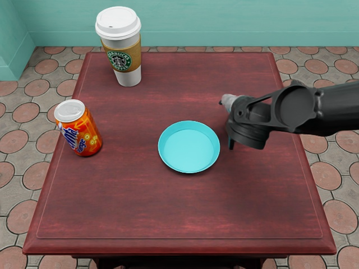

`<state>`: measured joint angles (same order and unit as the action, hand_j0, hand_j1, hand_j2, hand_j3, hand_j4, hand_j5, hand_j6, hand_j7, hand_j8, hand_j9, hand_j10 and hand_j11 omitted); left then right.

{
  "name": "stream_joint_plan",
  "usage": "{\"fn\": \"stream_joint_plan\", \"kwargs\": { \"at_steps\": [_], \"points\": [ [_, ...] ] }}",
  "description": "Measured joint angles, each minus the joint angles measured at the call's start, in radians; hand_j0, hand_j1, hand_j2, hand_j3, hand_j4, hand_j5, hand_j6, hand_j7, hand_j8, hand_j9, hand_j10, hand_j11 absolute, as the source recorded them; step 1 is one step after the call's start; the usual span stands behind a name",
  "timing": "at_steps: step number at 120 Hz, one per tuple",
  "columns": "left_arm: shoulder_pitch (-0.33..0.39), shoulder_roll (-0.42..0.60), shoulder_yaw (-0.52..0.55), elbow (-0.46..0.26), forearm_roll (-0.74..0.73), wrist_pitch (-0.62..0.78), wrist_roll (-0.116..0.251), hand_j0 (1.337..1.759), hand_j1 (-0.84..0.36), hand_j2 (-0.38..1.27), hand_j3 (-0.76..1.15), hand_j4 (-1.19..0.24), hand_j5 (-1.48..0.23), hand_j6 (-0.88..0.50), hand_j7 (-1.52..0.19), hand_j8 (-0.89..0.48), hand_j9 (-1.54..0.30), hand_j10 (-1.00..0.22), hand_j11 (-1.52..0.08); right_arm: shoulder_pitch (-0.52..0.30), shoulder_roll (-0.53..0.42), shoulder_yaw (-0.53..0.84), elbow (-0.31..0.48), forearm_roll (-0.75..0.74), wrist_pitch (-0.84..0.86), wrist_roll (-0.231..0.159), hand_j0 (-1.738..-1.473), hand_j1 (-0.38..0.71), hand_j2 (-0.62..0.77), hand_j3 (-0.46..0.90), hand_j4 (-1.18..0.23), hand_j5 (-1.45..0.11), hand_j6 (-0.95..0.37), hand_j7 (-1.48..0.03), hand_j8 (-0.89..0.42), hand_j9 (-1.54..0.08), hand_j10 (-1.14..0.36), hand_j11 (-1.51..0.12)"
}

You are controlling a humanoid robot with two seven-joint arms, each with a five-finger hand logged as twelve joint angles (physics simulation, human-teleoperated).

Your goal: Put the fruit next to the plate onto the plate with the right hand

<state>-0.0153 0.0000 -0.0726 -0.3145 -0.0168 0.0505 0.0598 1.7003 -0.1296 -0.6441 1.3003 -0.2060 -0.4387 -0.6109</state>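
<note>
The right hand (pixel 242 122) hangs at 3 o'clock from the plate (pixel 189 148), just beside its rim; if it is open or holds something, I cannot tell. No fruit shows; perhaps the hand hides it. The plate is bare, so the placing remains.

Rectangular dark-red wooden table (pixel 168 213), evenly lit. Floor of rounded reddish-brown pavers (pixel 22 112) set in grey grout. Plain teal wall (pixel 224 17) with skirting, behind and at left.
</note>
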Motion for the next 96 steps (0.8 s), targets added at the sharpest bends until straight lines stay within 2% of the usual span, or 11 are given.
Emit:
{"fn": "stream_joint_plan", "kwargs": {
  "at_steps": [20, 51, 96],
  "points": [
    [0.0, 0.0, 0.0, 0.0, 0.0, 0.0, 0.0, 1.658, 0.35, 0.0, 0.0, 0.0, 0.0, 0.0, 0.0, 0.0, 0.0, 0.0, 0.0, -0.039, 0.002, 0.029, -0.03, -0.044, -0.043, 0.0, -1.658, -0.19, -0.03, 0.0, -0.14, -0.18, -0.14, -0.18, -0.14, -0.18, -0.14, -0.18],
    [0.0, 0.0, 0.0, 0.0, 0.0, 0.0, 0.0, 1.658, 0.35, 0.0, 0.0, 0.0, 0.0, 0.0, 0.0, 0.0, 0.0, 0.0, 0.0, -0.145, 0.002, 0.036, -0.108, -0.107, -0.051, 0.0, -1.658, -0.18, -0.03, 0.0, -0.14, -0.18, -0.14, -0.18, -0.14, -0.18, -0.14, -0.18],
    [0.0, 0.0, 0.0, 0.0, 0.0, 0.0, 0.0, 1.658, 0.35, 0.0, 0.0, 0.0, 0.0, 0.0, 0.0, 0.0, 0.0, 0.0, 0.0, -0.163, -0.003, 0.043, -0.117, -0.122, -0.051, 0.0, -1.658, -0.07, -0.05, 0.0, -0.23, -0.3, -0.23, -0.3, -0.23, -0.3, -0.23, -0.3]
  ]
}}
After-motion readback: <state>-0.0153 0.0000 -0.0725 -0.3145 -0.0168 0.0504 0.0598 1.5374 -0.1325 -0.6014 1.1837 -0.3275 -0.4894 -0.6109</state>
